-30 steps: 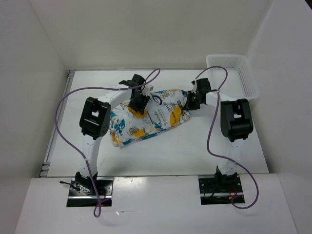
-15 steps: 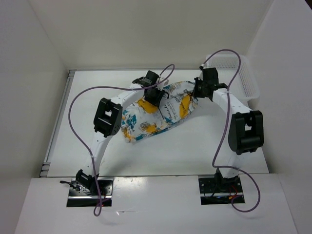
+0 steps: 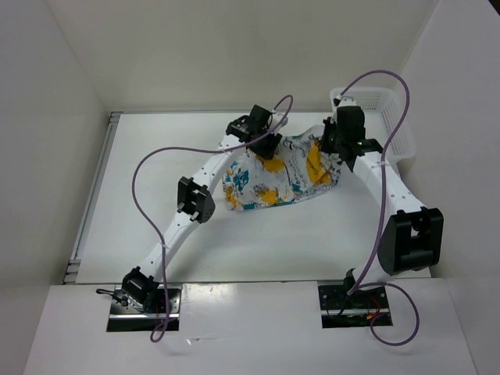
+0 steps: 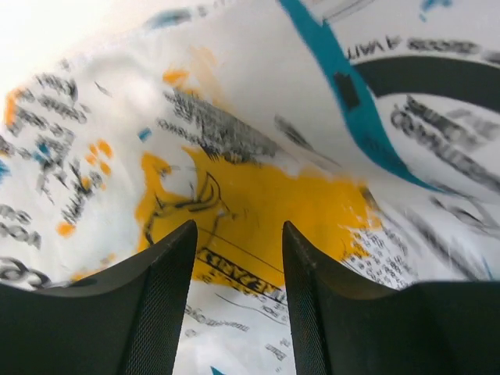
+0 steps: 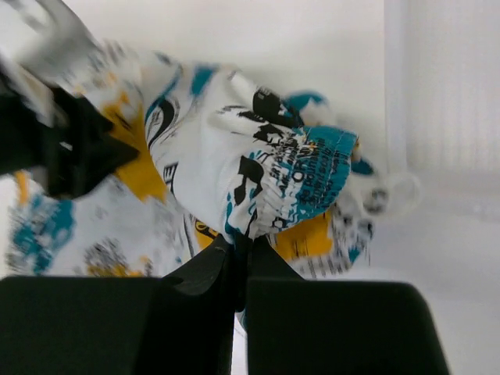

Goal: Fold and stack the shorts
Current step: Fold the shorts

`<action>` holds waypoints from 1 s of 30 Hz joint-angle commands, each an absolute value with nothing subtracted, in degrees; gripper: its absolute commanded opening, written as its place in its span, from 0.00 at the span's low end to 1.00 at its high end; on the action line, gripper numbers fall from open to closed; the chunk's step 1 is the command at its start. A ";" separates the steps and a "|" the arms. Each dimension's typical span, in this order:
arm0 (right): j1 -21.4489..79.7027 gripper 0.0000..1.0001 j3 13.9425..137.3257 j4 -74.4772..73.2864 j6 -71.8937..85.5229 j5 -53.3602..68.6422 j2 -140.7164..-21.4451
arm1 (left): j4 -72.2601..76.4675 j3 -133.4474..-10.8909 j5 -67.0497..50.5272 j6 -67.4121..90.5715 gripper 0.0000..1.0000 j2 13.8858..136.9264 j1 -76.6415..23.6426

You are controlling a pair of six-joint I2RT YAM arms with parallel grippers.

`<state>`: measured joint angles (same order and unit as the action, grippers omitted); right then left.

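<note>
While the right hand [image 3: 328, 150] is clamped tight on a bunched, gathered edge of the soft white shorts with teal, yellow-orange and black print [image 3: 273, 181], the left hand [image 3: 267, 145] stands half apart. Its fingers [image 4: 168, 297] sit astride smooth cloth with no fold visibly pinched. Between and just below both hands, the shorts sag crumpled onto the white bench [image 3: 156, 172]. A white perforated plastic basket [image 3: 391, 117] sits just beyond the right hand. As I judge it, a one-sided hold would let the loose half drag and twist, skewing any fold. Pulling toward the basket could also snag fabric on its rim.
</note>
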<state>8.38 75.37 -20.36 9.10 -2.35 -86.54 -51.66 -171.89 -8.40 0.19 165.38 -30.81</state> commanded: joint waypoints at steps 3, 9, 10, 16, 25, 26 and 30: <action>8.79 0.00 67.33 -19.60 8.27 -5.71 -84.99 | -69.42 -179.55 -3.96 0.00 0.57 170.24 -29.36; 4.67 0.00 63.55 -20.13 9.49 -5.01 -83.67 | -74.00 -178.95 -6.24 0.00 0.66 165.24 -26.98; 3.88 0.00 62.76 -19.60 9.49 -5.01 -83.67 | -74.53 -177.12 -4.15 0.00 0.66 163.32 -26.98; 3.08 0.08 60.12 -15.92 7.56 -7.02 -84.20 | -72.09 -153.24 -0.18 0.00 0.69 149.90 -27.60; 2.55 0.36 58.97 -13.45 6.33 -4.22 -88.50 | -40.86 -96.23 14.33 0.00 0.72 129.20 -27.26; 2.55 0.44 58.97 -13.45 6.33 -3.70 -88.51 | -40.87 -96.24 14.33 0.00 0.72 129.81 -25.68; 2.55 0.64 60.21 -12.84 7.46 1.30 -91.39 | -38.76 -95.01 14.94 0.00 0.72 129.02 -23.91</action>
